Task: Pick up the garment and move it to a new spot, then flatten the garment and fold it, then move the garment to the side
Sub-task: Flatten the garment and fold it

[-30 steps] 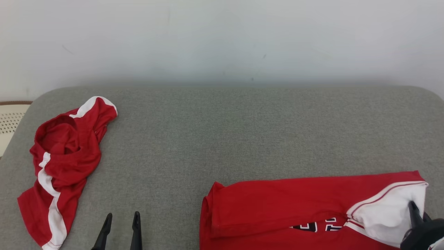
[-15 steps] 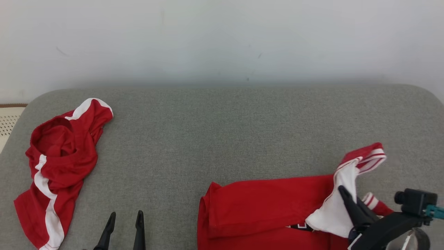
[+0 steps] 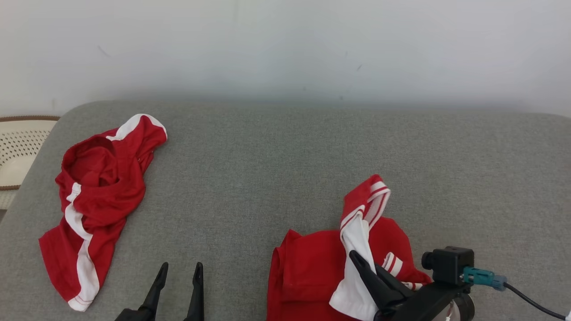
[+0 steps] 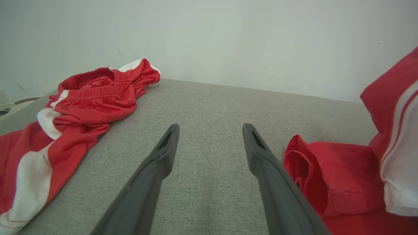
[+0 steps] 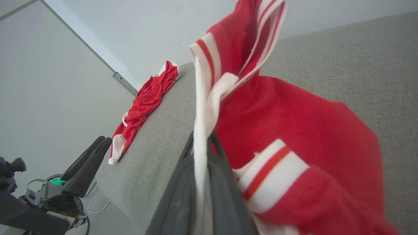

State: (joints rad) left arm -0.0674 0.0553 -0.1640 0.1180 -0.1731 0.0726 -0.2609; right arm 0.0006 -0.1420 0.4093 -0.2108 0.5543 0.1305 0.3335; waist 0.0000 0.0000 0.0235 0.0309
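Note:
The garment (image 3: 312, 267), a red shirt with white, red-striped sleeves, lies at the front right of the grey padded table (image 3: 285, 169). My right gripper (image 3: 357, 259) is shut on its white sleeve edge, holding that end lifted and doubled back over the red body. In the right wrist view the white fabric runs between the closed fingers of that gripper (image 5: 202, 138), with the garment (image 5: 294, 130) hanging beside them. My left gripper (image 3: 180, 268) stands open over bare table left of the shirt, nothing between its fingers (image 4: 163, 153); the garment's folded edge (image 4: 339, 169) lies just to its right.
A crumpled pair of red shorts with white stripes (image 3: 98, 187) lies at the table's left end, also visible as the shorts (image 4: 94, 101) in the left wrist view. A pale perforated basket (image 3: 22, 147) stands beyond the left edge. A white wall backs the table.
My right gripper has carried the shirt's right end up and leftward over the body, so the shirt now spans about half its width. The head camera shifted slightly. The left gripper stayed open.

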